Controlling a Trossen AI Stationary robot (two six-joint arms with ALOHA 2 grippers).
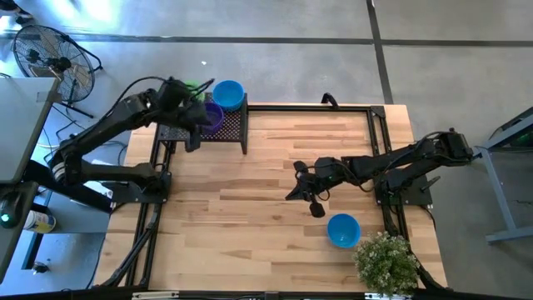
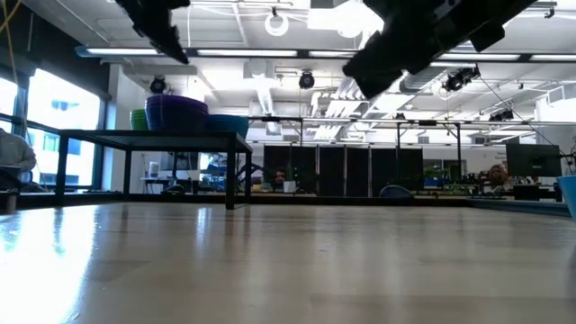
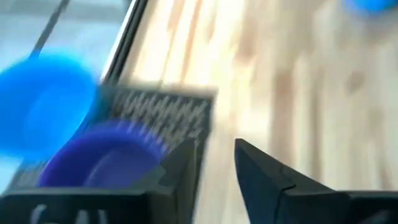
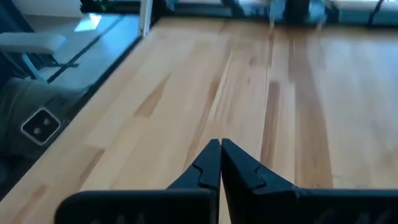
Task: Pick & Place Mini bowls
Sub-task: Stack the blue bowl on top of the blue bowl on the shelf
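Note:
A black mesh rack [image 1: 226, 127] stands at the table's far left. On it sit mini bowls: a purple one [image 1: 213, 117], a blue one [image 1: 229, 94] and a lime green one [image 1: 192, 86]. In the low view the purple bowl [image 2: 175, 112] looks like a stack on the rack top. My left gripper [image 3: 217, 165] hovers open above the rack's edge, beside the purple bowl [image 3: 102, 158], holding nothing. Another blue mini bowl [image 1: 343, 230] rests upright on the table at the near right. My right gripper [image 4: 220, 163] hangs shut and empty over the table's middle [image 1: 293, 192].
A potted plant [image 1: 387, 260] stands at the table's near right corner, just beside the lone blue bowl. A black frame [image 1: 379, 125] runs along the table's edges. Bare wood [image 1: 233, 225] lies between the rack and the right arm.

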